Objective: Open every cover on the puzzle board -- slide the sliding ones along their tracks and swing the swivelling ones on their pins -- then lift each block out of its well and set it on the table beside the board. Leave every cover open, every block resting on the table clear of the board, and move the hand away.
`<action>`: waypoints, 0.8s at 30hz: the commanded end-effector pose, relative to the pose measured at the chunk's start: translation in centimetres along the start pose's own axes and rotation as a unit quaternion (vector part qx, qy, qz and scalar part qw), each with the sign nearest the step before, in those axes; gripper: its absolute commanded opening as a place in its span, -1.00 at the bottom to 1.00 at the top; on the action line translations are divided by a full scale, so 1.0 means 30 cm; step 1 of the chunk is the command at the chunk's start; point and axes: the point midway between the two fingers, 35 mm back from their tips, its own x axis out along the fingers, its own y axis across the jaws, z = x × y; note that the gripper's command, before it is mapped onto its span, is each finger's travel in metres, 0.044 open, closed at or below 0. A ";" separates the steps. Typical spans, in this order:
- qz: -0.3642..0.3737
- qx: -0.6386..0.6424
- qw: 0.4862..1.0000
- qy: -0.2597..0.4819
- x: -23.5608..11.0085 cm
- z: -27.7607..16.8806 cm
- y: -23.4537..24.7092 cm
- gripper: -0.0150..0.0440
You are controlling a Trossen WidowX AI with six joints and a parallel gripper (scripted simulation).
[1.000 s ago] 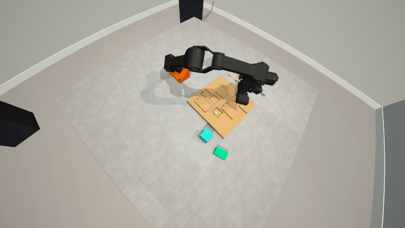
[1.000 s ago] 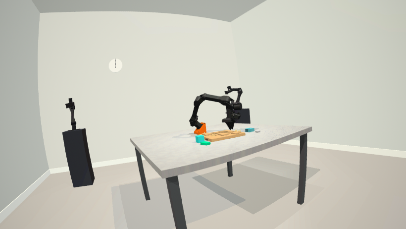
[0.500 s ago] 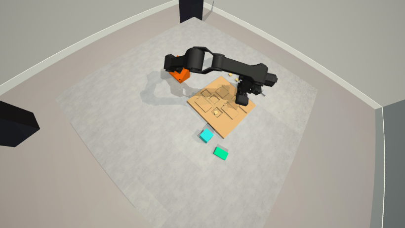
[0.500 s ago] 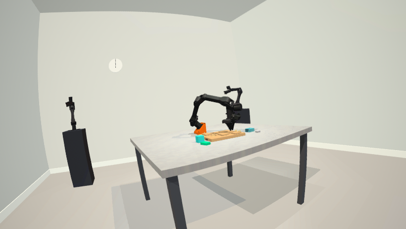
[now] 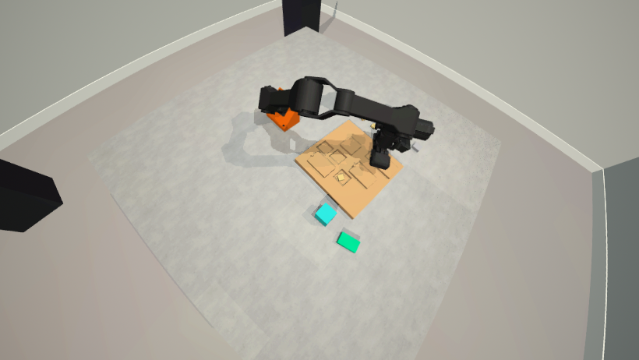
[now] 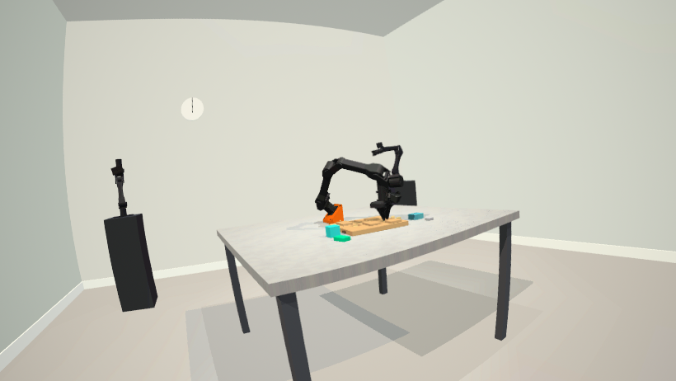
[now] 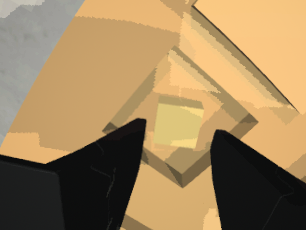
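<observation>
The tan puzzle board [image 5: 358, 201] [image 6: 373, 227] [image 7: 87, 62] lies on the table right of the arm's base. My gripper [image 5: 379, 164] [image 6: 383, 216] [image 7: 178, 134] is partly open and hangs low over the board's far right part. In the wrist view a small yellow block [image 7: 178, 123] sits in an open well just below and between the fingertips, not touched. Another yellow block [image 5: 340, 177] sits in a well nearer the board's middle. A cyan block [image 5: 325, 213] [image 6: 332, 230] and a green block [image 5: 348, 241] [image 6: 341, 238] rest on the table off the board's near corner.
The orange arm base [image 5: 284, 118] [image 6: 334, 214] stands left of the board. A flat cover [image 7: 253, 22] lies beside the open well. A teal block [image 6: 415, 216] and a small grey piece [image 6: 429, 218] lie on the table beyond the board's far end.
</observation>
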 end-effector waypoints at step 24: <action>0.000 0.000 1.000 0.000 0.036 0.000 -0.001 -0.14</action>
